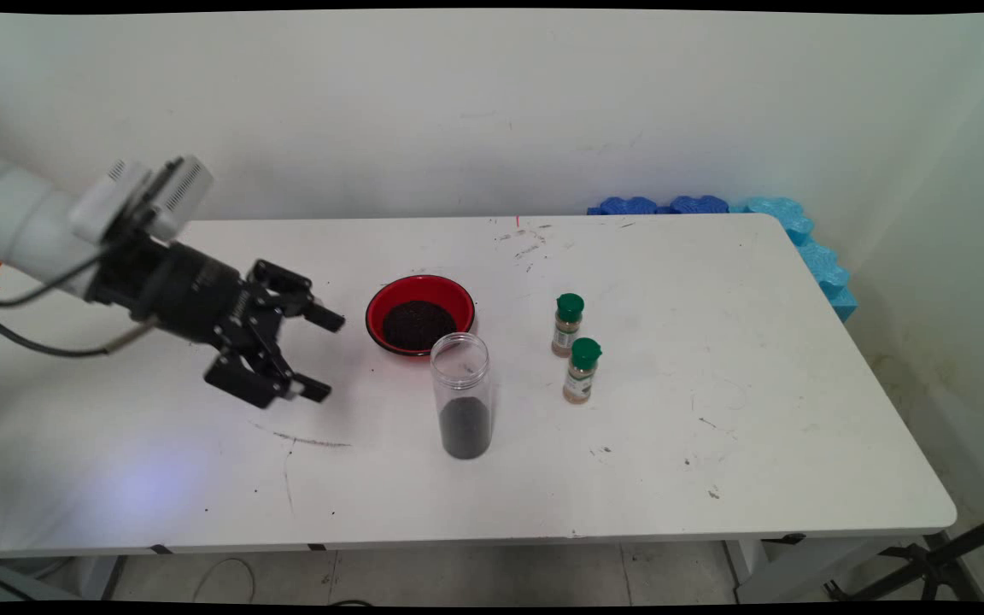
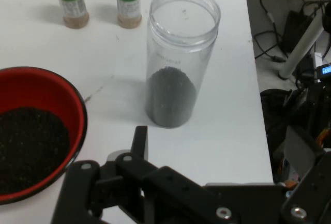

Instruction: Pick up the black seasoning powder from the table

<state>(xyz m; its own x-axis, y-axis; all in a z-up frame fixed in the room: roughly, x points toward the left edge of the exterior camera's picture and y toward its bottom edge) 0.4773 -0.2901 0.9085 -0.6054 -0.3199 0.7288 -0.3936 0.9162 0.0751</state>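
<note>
Main view, clear jar [image 1: 461,395] part-filled, dark grains

Red bowl [image 2: 41,94] cut off left.

One red bowl [image 1: 420,313] stands on the one white bench [image 1: 799,444], holding a single heap of dark grains [image 1: 418,325]. One clear jar [image 1: 461,395] stands just in front of the bowl, open at the top, with one layer of dark grains at its bottom. Two small green-capped shakers stand to the right of the bowl (both filled with a tan powder): one nearer the wall [image 1: 567,325], one nearer the front edge [image 1: 582,370]. One black claw [image 1: 319,354] hangs to the left of the bowl, with two fingers set apart.
</note>
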